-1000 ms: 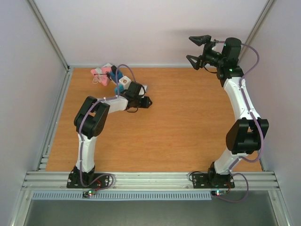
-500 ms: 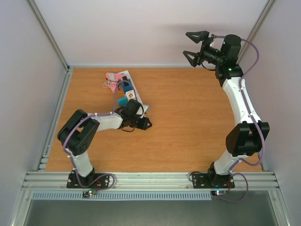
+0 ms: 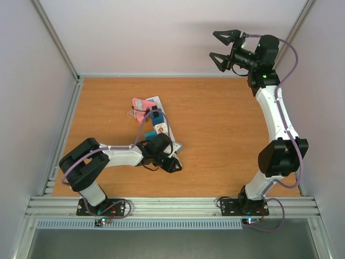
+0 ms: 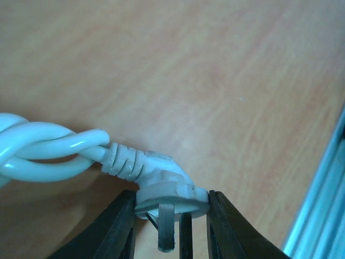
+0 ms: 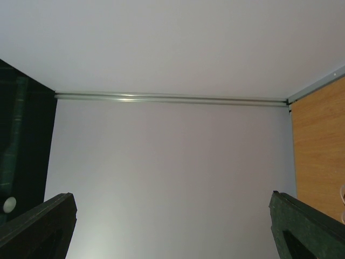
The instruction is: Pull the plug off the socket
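"Left wrist view first: what has the left pincer (image 4: pixel 170 204) got?"

"It is clamped on a white plug (image 4: pixel 161 181), one finger on each side of the plug's head. Two bare prongs (image 4: pixel 166 232) stick out past the head, back toward the wrist. A twisted white cord (image 4: pixel 48 154) runs off to the pincer's left, over the table (image 4: pixel 226 65)."

"Bare prongs, so it's out of the socket?"

"I'd judge so: nothing covers them. The socket (image 3: pixel 160 128) lies just behind that pincer, on its far side, and its near end reaches the wrist. Whether this cord belongs to the strip itself, I can't tell."

"Anything plugged into the strip?"

"A dark blue block (image 3: pixel 156 115) sits on it, farther from the pincer. It's too small to say whether it's a plug."

"And the right pincer (image 3: pixel 213 45)?"

"It is spread wide and holds nothing, high up and well apart from the strip, facing the left wall."

"Which step, then?"

"The pull itself, likely at its end. Next I'd carry the plug clear and set it down. If the cord is the strip's own, more pulling only drags the strip, so the right arm would have to come down and pin it."
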Robot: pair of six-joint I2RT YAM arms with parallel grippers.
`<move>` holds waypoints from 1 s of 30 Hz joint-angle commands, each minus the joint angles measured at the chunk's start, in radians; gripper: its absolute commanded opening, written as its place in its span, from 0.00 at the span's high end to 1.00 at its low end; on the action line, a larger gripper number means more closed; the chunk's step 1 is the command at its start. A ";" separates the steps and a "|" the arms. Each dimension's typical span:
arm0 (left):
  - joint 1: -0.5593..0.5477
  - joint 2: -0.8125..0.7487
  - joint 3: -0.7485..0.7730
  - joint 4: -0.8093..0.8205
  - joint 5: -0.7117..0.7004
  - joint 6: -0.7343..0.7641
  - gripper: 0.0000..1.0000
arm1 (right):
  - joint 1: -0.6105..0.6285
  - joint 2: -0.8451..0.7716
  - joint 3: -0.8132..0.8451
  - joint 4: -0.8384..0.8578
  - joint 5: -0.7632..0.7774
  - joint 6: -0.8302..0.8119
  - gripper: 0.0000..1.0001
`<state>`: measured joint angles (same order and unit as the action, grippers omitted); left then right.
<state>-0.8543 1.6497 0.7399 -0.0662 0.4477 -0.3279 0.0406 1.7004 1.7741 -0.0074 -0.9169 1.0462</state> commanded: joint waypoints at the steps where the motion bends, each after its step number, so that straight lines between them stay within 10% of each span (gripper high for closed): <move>1: -0.062 -0.010 -0.039 -0.039 0.083 -0.025 0.93 | -0.010 0.003 0.051 0.024 -0.029 -0.015 0.01; 12: -0.158 -0.005 -0.045 -0.013 0.024 -0.049 0.86 | -0.067 -0.073 -0.053 -0.060 -0.087 -0.323 0.01; 15: -0.157 -0.005 -0.024 -0.044 0.001 -0.018 0.69 | -0.080 -0.080 -0.052 -0.155 -0.082 -0.455 0.01; 18: -0.157 -0.059 -0.019 -0.062 -0.043 0.019 0.22 | -0.084 -0.097 -0.063 -0.237 -0.072 -0.606 0.02; 21: -0.153 -0.139 -0.014 -0.090 -0.089 0.043 0.01 | -0.085 -0.117 -0.081 -0.306 -0.051 -0.766 0.01; 30: -0.089 -0.402 0.025 -0.248 -0.125 0.179 0.00 | -0.085 -0.161 -0.136 -0.384 0.108 -1.077 0.01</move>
<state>-0.9741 1.3537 0.7223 -0.2302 0.3523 -0.2382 -0.0452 1.5669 1.6413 -0.3458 -0.9016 0.1703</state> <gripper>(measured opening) 0.996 0.985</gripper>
